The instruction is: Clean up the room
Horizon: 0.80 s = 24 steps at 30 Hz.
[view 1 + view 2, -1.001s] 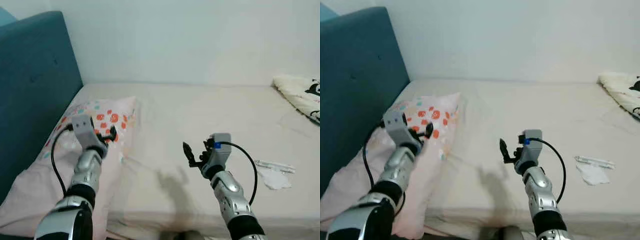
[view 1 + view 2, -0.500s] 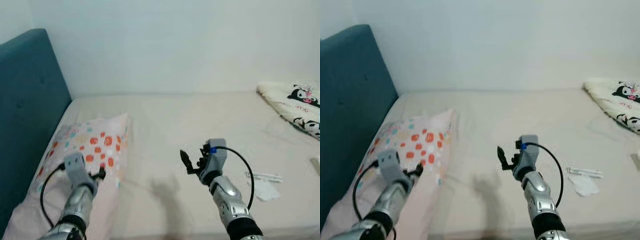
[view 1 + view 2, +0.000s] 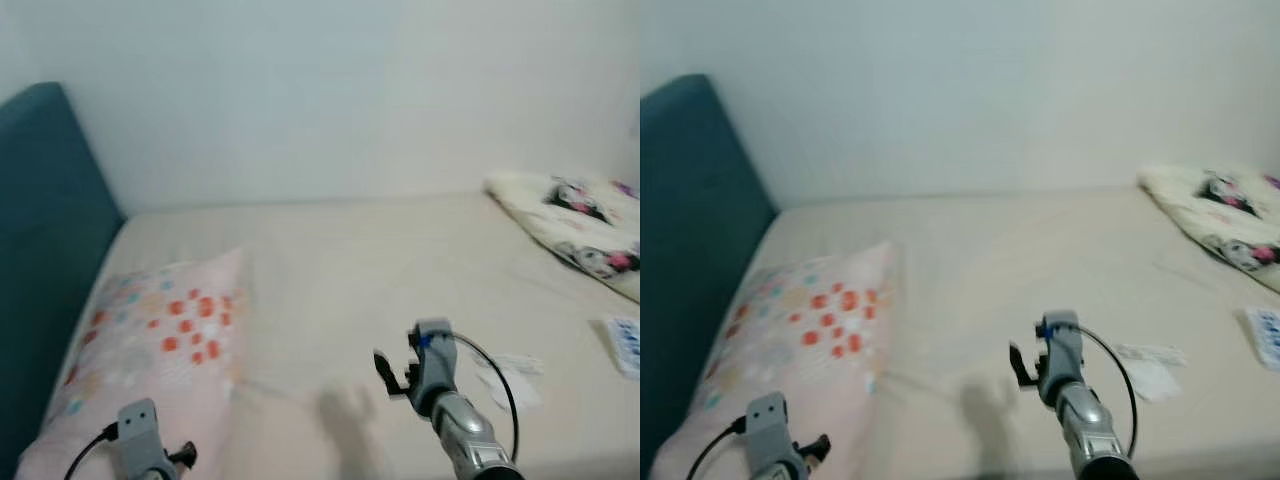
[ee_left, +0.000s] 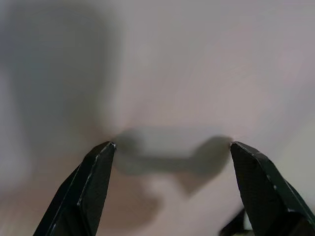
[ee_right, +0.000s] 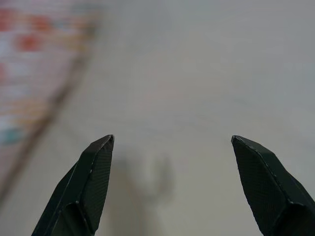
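A pink pillow (image 3: 150, 340) with red and teal dots lies on the left of the beige bed (image 3: 340, 250), by the teal headboard (image 3: 40, 230). My left gripper (image 4: 172, 147) is open, low at the near left over the pillow, with nothing between its fingers. My right gripper (image 3: 392, 372) is open too, held above the middle of the bed's near part. White crumpled papers (image 3: 510, 372) lie on the sheet to its right. A blue-and-white packet (image 3: 625, 345) sits at the right edge.
A folded cream blanket (image 3: 570, 225) with cartoon prints lies at the far right of the bed. A plain white wall (image 3: 330, 90) runs behind the bed. The sheet between the pillow and the papers is bare.
The view has lifted and turned right, so more of the blanket and a packet came into sight. My left arm has sunk low at the near left. The right gripper stays open over the bed.
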Available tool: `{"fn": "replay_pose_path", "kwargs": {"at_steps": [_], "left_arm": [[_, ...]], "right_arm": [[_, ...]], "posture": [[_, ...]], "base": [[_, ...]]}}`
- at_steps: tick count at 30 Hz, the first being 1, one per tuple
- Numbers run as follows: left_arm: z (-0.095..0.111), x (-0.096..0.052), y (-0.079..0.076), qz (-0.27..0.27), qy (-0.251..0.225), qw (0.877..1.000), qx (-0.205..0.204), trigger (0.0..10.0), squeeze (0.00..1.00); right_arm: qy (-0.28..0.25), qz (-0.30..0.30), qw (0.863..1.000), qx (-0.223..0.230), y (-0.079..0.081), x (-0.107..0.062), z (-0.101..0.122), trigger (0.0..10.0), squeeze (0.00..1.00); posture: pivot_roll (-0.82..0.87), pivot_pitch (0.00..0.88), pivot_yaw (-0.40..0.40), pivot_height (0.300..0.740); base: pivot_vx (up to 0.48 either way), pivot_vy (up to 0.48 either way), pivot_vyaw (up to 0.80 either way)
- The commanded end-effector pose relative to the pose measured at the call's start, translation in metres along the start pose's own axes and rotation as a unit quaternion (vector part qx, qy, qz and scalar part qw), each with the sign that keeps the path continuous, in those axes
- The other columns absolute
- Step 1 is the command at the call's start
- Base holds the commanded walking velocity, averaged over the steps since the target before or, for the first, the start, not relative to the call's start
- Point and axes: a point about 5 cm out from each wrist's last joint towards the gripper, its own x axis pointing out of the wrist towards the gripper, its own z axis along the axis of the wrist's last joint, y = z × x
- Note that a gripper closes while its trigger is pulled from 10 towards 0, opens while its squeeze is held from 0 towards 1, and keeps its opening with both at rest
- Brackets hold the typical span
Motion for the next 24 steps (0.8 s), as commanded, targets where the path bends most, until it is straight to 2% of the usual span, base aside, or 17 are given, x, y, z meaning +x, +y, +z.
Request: {"fn": "replay_pose_path", "kwargs": {"at_steps": [1, 3, 6, 9, 24], "left_arm": [[-0.021, -0.005, 0.012, 0.019, 0.045, 0.999, 0.02, 10.0, 0.0], [-0.029, -0.007, 0.016, 0.026, 0.062, 0.997, 0.026, 10.0, 0.0], [-0.031, -0.007, 0.016, 0.025, 0.064, 0.997, 0.019, 10.0, 0.0], [-0.028, -0.006, 0.011, 0.011, 0.064, 0.997, 0.042, 10.0, 0.0], [-0.017, -0.002, -0.006, -0.029, 0.053, 0.996, 0.059, 10.0, 0.0]], "right_arm": [[0.002, 0.026, 1.0, -0.018, 0.011, 0.003, -0.001, 10.0, 0.0], [0.014, 0.037, 0.999, -0.033, 0.015, 0.003, -0.006, 10.0, 0.0], [0.015, 0.042, 0.999, -0.031, 0.017, 0.003, -0.007, 10.0, 0.0], [0.016, 0.045, 0.998, -0.033, 0.019, 0.003, -0.008, 10.0, 0.0], [0.005, 0.044, 0.998, -0.034, 0.017, 0.004, -0.006, 10.0, 0.0]], "posture": [[-0.02, 0.0, -0.015, 0.74], [-0.02, 0.0, -0.015, 0.74], [-0.02, 0.0, -0.015, 0.74], [-0.01, 0.0, -0.016, 0.74], [-0.01, 0.0, -0.011, 0.74]], "base": [[0.0, 0.0, 0.77], [-0.161, 0.18, 0.77], [-0.325, 0.358, 0.77], [0.0, 0.0, 0.75], [0.0, 0.0, 0.75]]}}
